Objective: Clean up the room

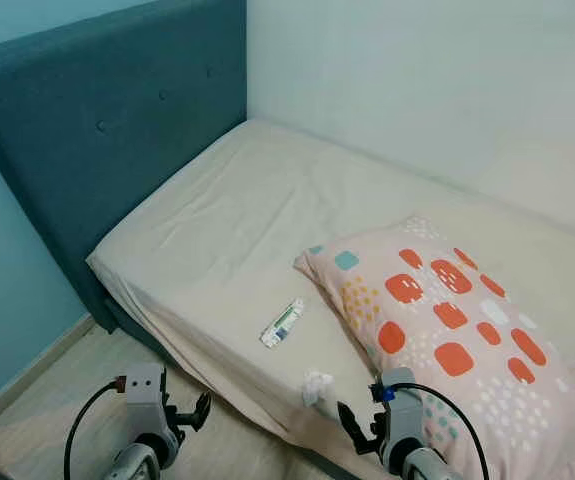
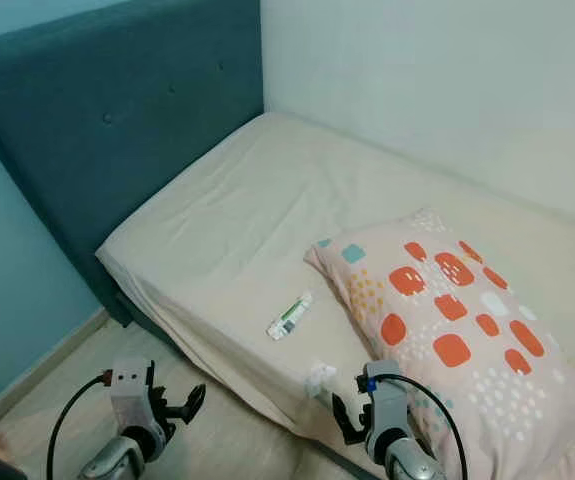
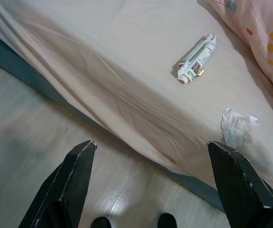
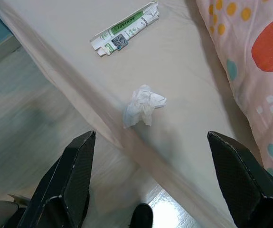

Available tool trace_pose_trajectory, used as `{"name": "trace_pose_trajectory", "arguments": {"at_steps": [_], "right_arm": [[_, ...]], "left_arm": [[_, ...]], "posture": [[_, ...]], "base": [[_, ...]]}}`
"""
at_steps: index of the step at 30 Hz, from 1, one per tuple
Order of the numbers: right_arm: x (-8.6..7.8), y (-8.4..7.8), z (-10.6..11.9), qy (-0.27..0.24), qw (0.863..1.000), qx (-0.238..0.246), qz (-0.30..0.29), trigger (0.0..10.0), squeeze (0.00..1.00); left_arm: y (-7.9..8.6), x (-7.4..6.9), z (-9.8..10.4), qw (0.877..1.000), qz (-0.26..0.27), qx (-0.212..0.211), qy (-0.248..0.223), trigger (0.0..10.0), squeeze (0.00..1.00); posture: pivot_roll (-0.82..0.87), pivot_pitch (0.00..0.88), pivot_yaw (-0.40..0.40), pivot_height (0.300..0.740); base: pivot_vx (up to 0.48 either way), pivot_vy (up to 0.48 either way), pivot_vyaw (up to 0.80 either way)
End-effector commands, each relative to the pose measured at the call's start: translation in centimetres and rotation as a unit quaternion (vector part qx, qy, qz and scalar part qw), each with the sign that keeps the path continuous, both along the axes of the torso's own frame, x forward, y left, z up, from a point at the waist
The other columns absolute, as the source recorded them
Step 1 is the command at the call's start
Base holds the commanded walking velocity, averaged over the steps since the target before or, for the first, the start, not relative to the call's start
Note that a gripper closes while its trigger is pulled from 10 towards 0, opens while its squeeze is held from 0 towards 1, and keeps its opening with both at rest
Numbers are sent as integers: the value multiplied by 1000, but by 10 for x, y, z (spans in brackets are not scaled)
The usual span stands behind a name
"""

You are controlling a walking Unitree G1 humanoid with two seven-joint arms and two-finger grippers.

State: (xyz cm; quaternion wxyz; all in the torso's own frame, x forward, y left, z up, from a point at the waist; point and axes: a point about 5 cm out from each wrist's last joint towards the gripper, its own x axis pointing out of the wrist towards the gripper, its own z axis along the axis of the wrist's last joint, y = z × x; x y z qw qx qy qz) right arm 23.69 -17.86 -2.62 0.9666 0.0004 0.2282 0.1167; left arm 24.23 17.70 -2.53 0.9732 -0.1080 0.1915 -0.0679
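Bed (image 1: pixel 237 215) runs from upper centre to lower right of frame, beige sheet, lightly creased. Teal buttoned headboard (image 1: pixel 97 130) at upper left, against a lighter blue wall (image 1: pixel 2 290) on the left edge. White wall (image 1: pixel 417 80) fills upper right, meets the headboard in the corner. Pale wood-look floor (image 1: pixel 57 400) at lower left, with a light skirting strip along the blue wall. Soft, even light.

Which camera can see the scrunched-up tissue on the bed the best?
The right wrist view: the crumpled tissue lies big and sharp near the bed's edge, in line with the open right gripper. The left wrist view shows it smaller, off to one side. In the eye views it is a tiny white blob beside the patterned pillow.
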Motion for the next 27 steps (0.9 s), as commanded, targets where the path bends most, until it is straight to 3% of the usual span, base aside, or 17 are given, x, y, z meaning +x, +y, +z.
{"name": "trace_pose_trajectory", "arguments": {"at_steps": [1,27], "right_arm": [[-6,-1,-4,8,1000,-1,-2,10000,0],[-3,-4,-3,6,1000,-5,-4,10000,0]], "left_arm": [[-2,-6,-5,1000,2,-4,13,10000,0],[-5,-3,-4,1000,0,-8,12,10000,0]], "posture": [[-97,158,-65,740],[-107,154,-66,740]], "base": [[0,0,0],[0,0,0]]}}
